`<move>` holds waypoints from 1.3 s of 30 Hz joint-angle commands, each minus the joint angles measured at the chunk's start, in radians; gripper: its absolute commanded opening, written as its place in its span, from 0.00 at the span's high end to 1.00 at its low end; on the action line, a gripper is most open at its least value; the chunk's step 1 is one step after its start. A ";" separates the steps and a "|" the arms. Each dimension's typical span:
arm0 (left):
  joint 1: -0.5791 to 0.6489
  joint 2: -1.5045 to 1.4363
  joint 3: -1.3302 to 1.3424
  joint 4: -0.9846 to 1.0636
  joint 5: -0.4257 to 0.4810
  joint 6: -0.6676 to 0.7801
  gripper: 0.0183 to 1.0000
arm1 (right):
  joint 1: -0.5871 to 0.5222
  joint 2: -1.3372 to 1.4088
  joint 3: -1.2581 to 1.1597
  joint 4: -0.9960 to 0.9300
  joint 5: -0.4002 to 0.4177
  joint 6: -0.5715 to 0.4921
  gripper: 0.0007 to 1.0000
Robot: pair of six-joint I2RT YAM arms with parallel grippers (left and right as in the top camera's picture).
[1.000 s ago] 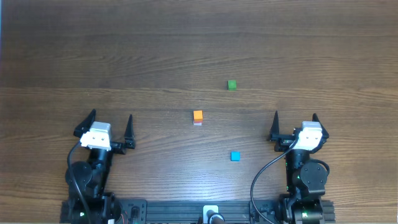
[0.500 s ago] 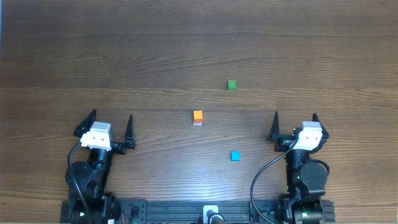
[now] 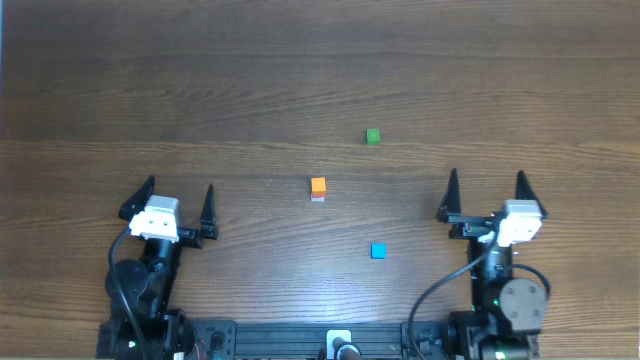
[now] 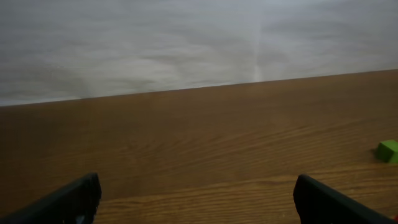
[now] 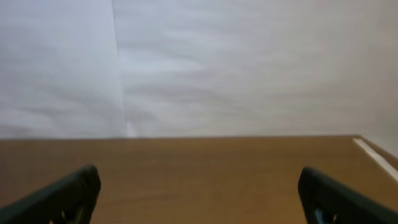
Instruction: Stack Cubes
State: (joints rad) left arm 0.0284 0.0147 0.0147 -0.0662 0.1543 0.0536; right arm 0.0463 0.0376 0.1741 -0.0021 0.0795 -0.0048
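Observation:
An orange cube sits on top of a pink cube near the middle of the wooden table. A green cube lies farther back and to the right; it also appears at the edge of the left wrist view as the green cube. A blue cube lies nearer the front. My left gripper stands open at the front left, holding nothing. My right gripper stands open at the front right, also holding nothing, to the right of the blue cube.
The dark wooden table stretches far back behind the cubes. A pale wall rises behind the table's far edge in both wrist views. The arms' bases sit on a black rail at the front.
My right gripper has risen, its wrist turning. The left arm and all cubes stayed where they were.

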 commanded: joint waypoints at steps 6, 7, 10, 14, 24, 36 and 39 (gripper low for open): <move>-0.005 -0.007 -0.008 0.004 0.010 0.018 0.00 | -0.005 0.347 0.515 -0.307 -0.033 -0.064 0.01; -0.005 -0.007 -0.008 0.004 0.010 0.018 0.00 | -0.003 0.462 0.646 -0.398 -0.039 -0.064 0.01; -0.005 -0.007 -0.008 0.004 0.010 0.018 0.00 | 0.016 0.634 0.828 -0.521 -0.051 -0.064 0.01; -0.005 -0.007 -0.008 0.004 0.010 0.018 0.00 | 0.090 0.911 1.093 -0.706 -0.090 -0.020 0.01; -0.005 -0.007 -0.008 0.004 0.010 0.018 0.00 | 0.227 1.433 1.415 -0.943 -0.083 0.148 0.01; -0.005 -0.007 -0.008 0.004 0.010 0.018 0.00 | 0.288 1.778 1.437 -0.982 -0.095 0.306 0.01; -0.005 -0.007 -0.008 0.004 0.010 0.018 0.00 | 0.296 1.834 1.451 -0.983 -0.102 0.308 0.01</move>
State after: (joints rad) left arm 0.0284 0.0147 0.0139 -0.0650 0.1543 0.0536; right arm 0.3302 1.8259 1.5864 -0.9840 -0.0067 0.2703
